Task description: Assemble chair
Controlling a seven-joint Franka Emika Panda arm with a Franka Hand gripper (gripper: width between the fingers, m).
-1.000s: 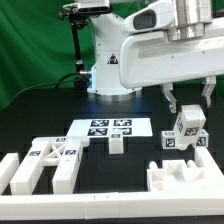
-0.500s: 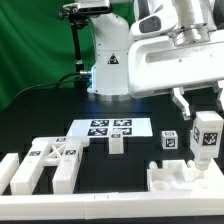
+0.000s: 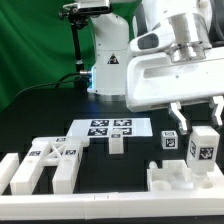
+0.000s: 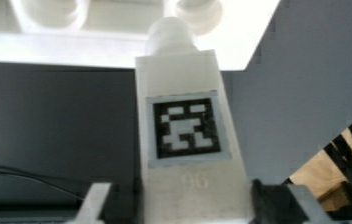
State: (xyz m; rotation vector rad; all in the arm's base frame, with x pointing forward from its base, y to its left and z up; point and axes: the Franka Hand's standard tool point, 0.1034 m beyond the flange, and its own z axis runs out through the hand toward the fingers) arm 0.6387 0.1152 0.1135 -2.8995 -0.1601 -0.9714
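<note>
Insp. note, single arm, remote op. I find the gripper (image 3: 198, 120) w/ both fingers (image 4: 98, 201) pinching the tagged post (image 3: 203, 148) at its upper end, one pad per side; jaws part-closed on the part, not spread free. The post stands upright at the exterior view's right, long axis vertical and in line w/ the fingers. In the wrist view the post (image 4: 185, 130) runs straight away from the cam., tag facing it, w/ a rounded peg (image 4: 169, 35) at the far end pointing down. Key relation: the notched base block (image 3: 185, 177) lies just below and in front of the post. The post's lower end is in view near a socket, but contact can't be confirmed. Beyond the peg tip I see round sockets (image 4: 199, 10), both appearing empty, as does the block's open recess. Peg-to-socket alignment is not verifiable. My judgement: next move needs peg centred over a socket, then straight descent. Small cube (image 3: 170, 141) sits just beside the post, a bump risk. Remaining notched parts (image 3: 45, 160) are well apart.
</note>
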